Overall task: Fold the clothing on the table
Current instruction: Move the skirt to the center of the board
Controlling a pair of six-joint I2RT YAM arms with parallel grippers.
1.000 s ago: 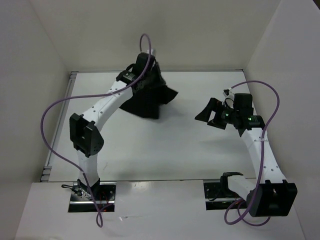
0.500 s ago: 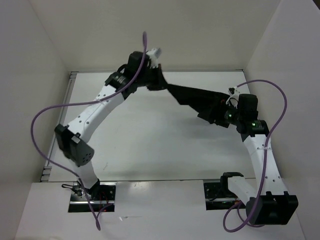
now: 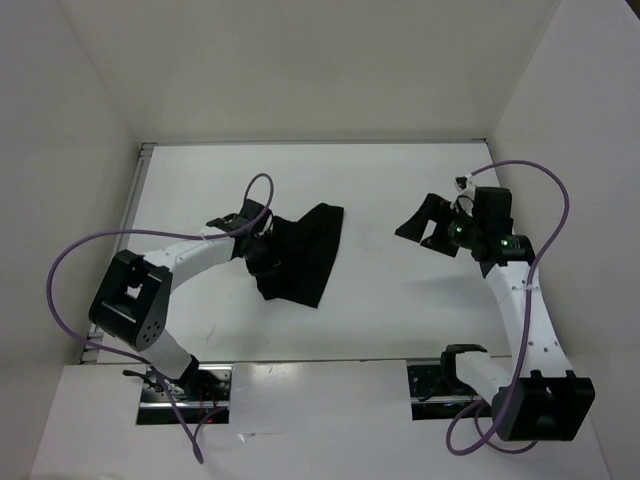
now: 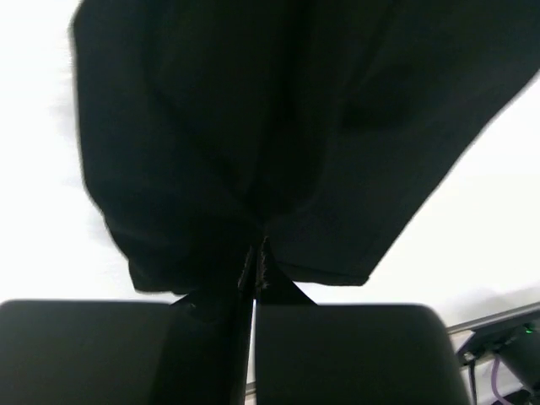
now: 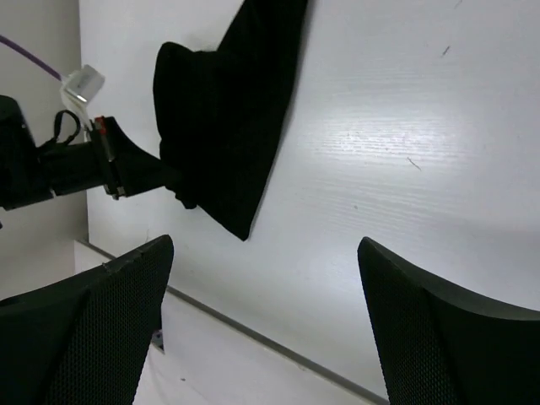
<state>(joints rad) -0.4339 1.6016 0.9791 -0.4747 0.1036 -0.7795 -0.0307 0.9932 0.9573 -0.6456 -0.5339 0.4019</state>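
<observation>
While left jaws pinch clothing [image 3: 305, 252] — black, bunched

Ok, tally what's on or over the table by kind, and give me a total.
Black clothing: 1
Robot arms: 2 (left arm, right arm)
Purple cables: 2 (left cable, right cable)
Total: 5

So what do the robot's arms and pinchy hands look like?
The left arm and right arm are white tubes with chunky black joints, each trailing a looping purple cable. The left gripper and right gripper are black, with two broad fingers. Small green lights glow on the right wrist.
</observation>
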